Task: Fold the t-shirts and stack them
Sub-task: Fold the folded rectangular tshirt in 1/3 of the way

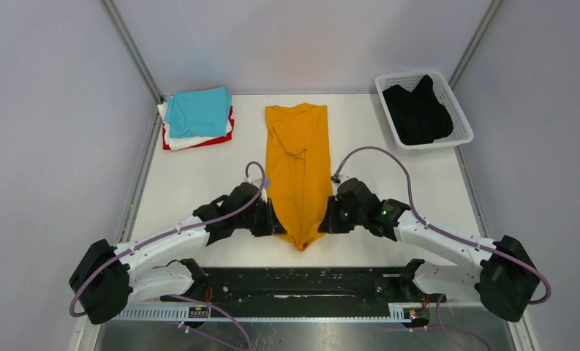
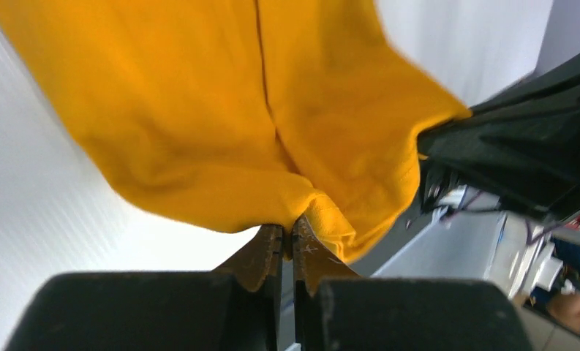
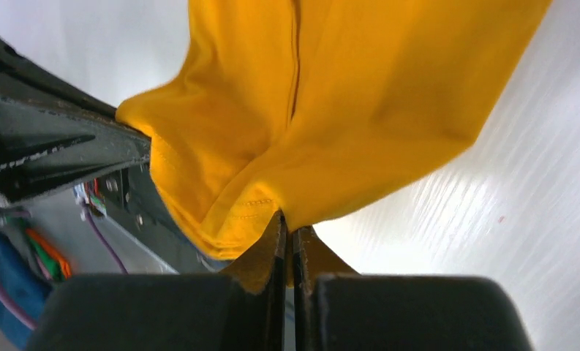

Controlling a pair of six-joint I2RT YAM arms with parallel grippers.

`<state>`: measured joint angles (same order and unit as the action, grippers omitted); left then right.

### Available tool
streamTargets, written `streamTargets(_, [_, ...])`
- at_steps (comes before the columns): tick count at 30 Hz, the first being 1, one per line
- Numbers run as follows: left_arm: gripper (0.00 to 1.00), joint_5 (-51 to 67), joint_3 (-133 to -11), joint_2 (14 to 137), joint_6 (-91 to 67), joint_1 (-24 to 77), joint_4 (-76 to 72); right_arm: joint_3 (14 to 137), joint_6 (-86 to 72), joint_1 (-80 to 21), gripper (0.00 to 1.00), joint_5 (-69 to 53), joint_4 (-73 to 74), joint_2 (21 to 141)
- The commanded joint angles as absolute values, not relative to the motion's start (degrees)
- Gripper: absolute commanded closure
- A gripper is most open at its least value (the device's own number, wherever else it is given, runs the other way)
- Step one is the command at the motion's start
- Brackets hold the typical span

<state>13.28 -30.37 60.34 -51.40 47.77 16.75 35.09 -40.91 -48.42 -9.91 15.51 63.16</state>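
One counter [image 1: 199,183] carries five t-shirts. One orange-yellow t-shirt [image 1: 298,168] lies mid-counter as a long strip, its long axis running near to far and its tapered end nearest the arms. One basket [image 1: 456,106], far right, holds one black t-shirt [image 1: 417,113]. Far left is one pile: turquoise t-shirt [image 1: 199,111] on white t-shirt [image 1: 191,139] on red t-shirt [image 1: 232,121]. The left pincer [image 2: 288,234] and right pincer [image 3: 288,223] each clamp the tapered end.

Brightly and evenly lit from overhead in the top view. Sharp throughout, with only faint soft shadows hugging the orange-yellow t-shirt [image 1: 298,175]. Blown out to streaky white glare on the table [image 2: 45,219] beside that shirt in both wrist views. Slightly smeared along the shirt's edges. Dark and out of focus just below it.
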Motion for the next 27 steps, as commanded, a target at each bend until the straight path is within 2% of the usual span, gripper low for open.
streamTargets(1, [1.00, 9.7, -38.0, 65.4, -46.7, 42.2, 12.4, 42.4, -37.3, -42.9, 0.98, -4.9, 14.0, 68.7])
streamTargets(12, [1.00, 6.9, -53.6, 83.3, -41.7, 29.4, 11.3, 57.9, -33.6, -31.6, 0.97, -5.0, 11.3, 84.6])
streamTargets(20, [1.00, 8.3, -64.8, 94.2, -38.6, 25.3, 12.7, 67.8, -32.4, -27.2, 0.95, -8.8, 10.8, 96.1])
streamTargets(27, [1.00, 6.9, -71.1, 102.0, -37.3, 23.6, 14.8, 73.4, -32.3, -24.6, 0.90, -9.4, 10.6, 102.9])
